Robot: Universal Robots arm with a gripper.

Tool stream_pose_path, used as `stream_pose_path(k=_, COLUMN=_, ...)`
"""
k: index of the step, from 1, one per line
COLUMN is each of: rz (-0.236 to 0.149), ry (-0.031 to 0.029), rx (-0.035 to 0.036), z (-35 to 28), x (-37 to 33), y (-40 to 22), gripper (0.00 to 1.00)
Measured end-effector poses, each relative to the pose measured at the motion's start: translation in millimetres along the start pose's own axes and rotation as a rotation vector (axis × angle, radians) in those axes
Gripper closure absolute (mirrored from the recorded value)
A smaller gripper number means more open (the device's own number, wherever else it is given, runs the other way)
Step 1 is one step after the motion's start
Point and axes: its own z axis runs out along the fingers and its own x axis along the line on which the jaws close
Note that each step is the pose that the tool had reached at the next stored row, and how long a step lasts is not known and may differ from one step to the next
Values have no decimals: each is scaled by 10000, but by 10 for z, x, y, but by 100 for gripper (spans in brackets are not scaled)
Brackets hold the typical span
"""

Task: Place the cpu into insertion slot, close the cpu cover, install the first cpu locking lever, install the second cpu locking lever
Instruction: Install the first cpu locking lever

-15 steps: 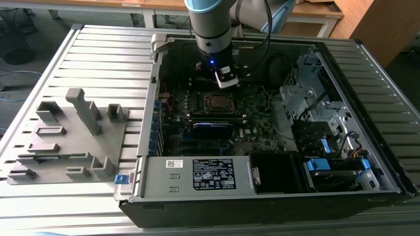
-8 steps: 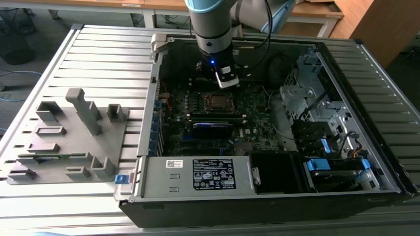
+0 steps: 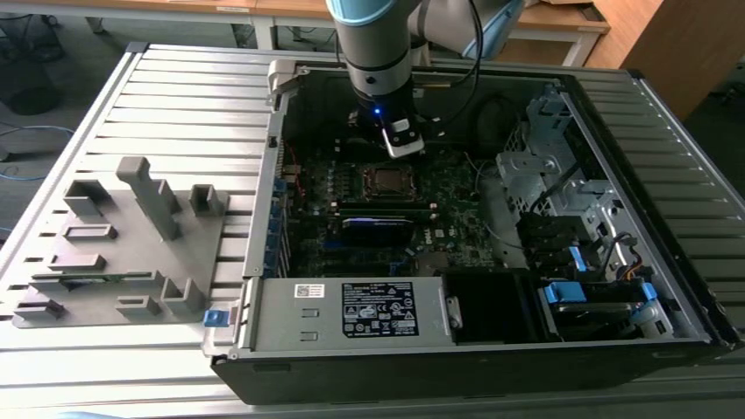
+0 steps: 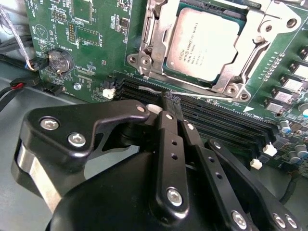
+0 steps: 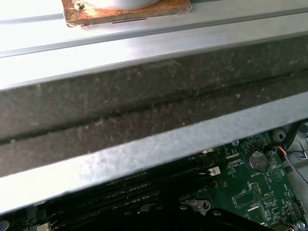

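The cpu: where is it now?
In the second wrist view the cpu lies inside the window of the cpu cover, on the green motherboard, beside the memory slots, close to the gripper.

Cpu [image 4: 204,43], silver-grey sq chip, sits flat in insertion slot [image 3: 365,180] on green board [image 4: 91,29]; cpu cover [image 4: 150,33], silvery frame w/ window, lies down over chip edges.

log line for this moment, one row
cpu seated | cpu cover closed over it | gripper shut, tips by locking lever
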Motion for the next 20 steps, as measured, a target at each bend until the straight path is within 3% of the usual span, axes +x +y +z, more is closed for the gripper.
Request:
stream_pose_path(k=6, rz=-19, ry=-83, rx=-27, z=19, x=3, y=-6, gripper=89)
stream_pose_path(k=20, rz=-80, ry=-177, rx=-68, z=31, x=1, y=-62, gripper=89)
